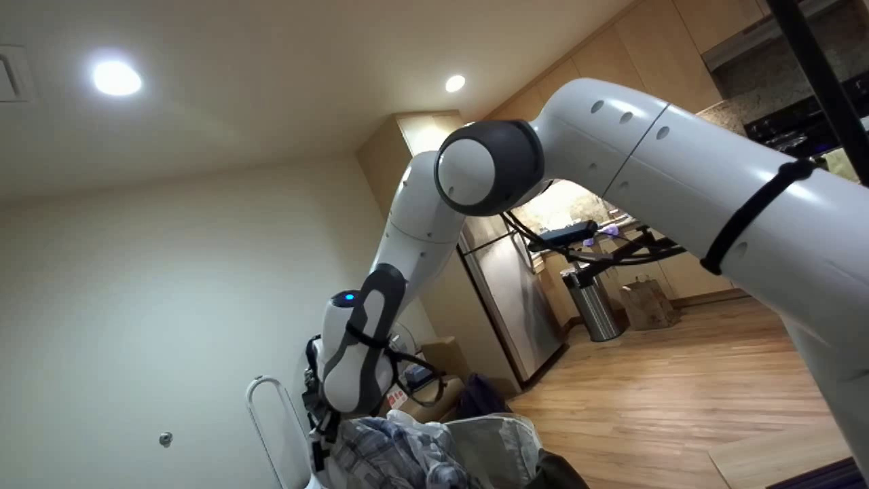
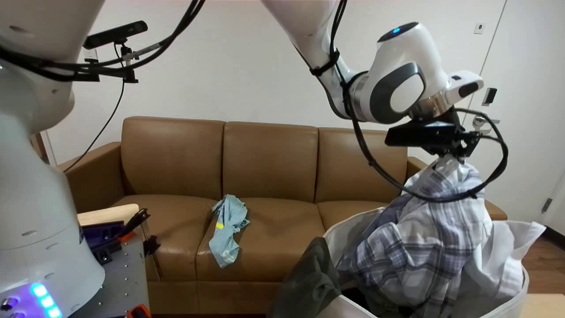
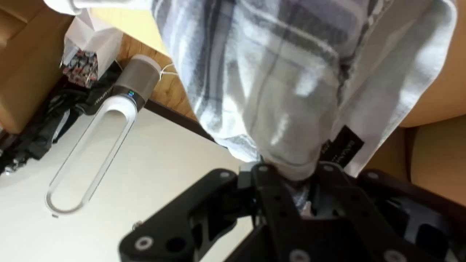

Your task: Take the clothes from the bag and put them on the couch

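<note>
A white, grey and blue plaid cloth garment point(image 2: 432, 247) is gripped at its top by the black two-fingered gripper point(image 3: 296, 173), whose jaws are drawn nearly together, with a gathered fold pinched between them. From there the cloth is hung down into the mouth of the light grey soft bag point(image 2: 353, 232) with a wide round rim, which is seen at the near right, in front of the brown leather couch point(image 2: 269, 161). The garment's upper part is held above the rim, while its lowest folds are hidden in the bag.

A dark olive-grey cloth point(image 2: 306, 278) is draped over the bag's near left side, and a white cloth point(image 2: 503, 256) is spread by the rim at the right. On the couch's middle seat a pale blue crumpled garment point(image 2: 229, 232) with a small yellow patch is laid, its far end by the seam with the left seat.

In the wrist view, a black label point(image 3: 344, 147) with pale lettering is seen just beside the gripper, and a white loop-shaped fan point(image 3: 125, 109) is shown at the left. In an exterior view, a cylindrical steel waste bin point(image 1: 594, 309) is seen on the far wooden floor point(image 1: 645, 380), with a brown paper sack point(image 1: 648, 305) just to its right.
</note>
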{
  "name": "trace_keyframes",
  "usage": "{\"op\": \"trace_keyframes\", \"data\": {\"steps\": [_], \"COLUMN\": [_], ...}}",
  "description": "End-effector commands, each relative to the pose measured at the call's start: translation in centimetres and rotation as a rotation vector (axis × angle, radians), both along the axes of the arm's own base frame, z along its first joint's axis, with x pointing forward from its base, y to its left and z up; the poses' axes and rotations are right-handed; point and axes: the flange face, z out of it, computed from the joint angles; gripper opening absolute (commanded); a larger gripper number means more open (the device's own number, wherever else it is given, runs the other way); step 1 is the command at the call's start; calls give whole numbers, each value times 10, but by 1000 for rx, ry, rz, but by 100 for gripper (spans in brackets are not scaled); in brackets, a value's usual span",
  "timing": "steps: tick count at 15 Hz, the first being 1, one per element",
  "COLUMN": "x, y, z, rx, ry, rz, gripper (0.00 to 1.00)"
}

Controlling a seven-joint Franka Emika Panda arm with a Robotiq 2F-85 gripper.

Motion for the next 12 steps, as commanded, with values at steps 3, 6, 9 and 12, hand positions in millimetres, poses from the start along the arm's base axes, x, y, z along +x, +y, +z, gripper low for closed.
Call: {"op": "trace_keyframes", "data": {"steps": [3, 6, 9, 12], "x": [29, 32, 37, 67], "y": [64, 70, 82, 114], "z": [123, 116, 119, 145], "rx": [-235, -218, -186, -238], "ry": [-93, -75, -95, -132], "rz": [142, 151, 145, 194], "gripper": [11, 19, 11, 11]}}
